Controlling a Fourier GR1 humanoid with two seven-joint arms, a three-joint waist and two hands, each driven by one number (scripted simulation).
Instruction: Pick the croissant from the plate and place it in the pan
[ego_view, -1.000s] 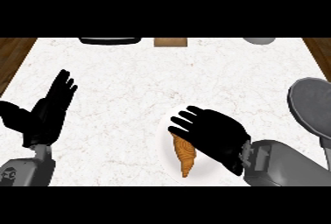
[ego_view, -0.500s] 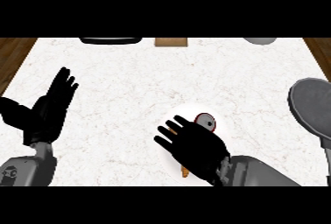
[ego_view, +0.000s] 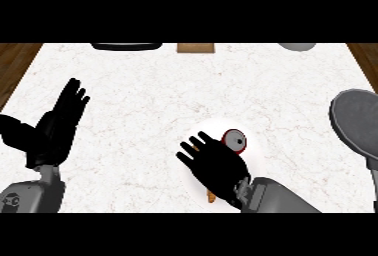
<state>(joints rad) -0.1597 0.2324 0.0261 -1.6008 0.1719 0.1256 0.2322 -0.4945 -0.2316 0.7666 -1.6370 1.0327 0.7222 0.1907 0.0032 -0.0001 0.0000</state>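
the right hand (ego_view: 214, 162) hovers with fingers spread and straight, grasping nothing, over the white plate (ego_view: 255, 152). under its wrist only the croissant (ego_view: 212, 196) tip shows. a small red-rimmed round object (ego_view: 236, 141) lies just beside its knuckles. the grey pan (ego_view: 358, 122) sits well off to its right. the left hand (ego_view: 55, 125) rests open at the left edge, fingers up.

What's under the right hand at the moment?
The right hand covers most of the white plate. Only the croissant's brown tip shows, near the wrist, and a red-rimmed round thing beside the fingers. The rest of the croissant is hidden.
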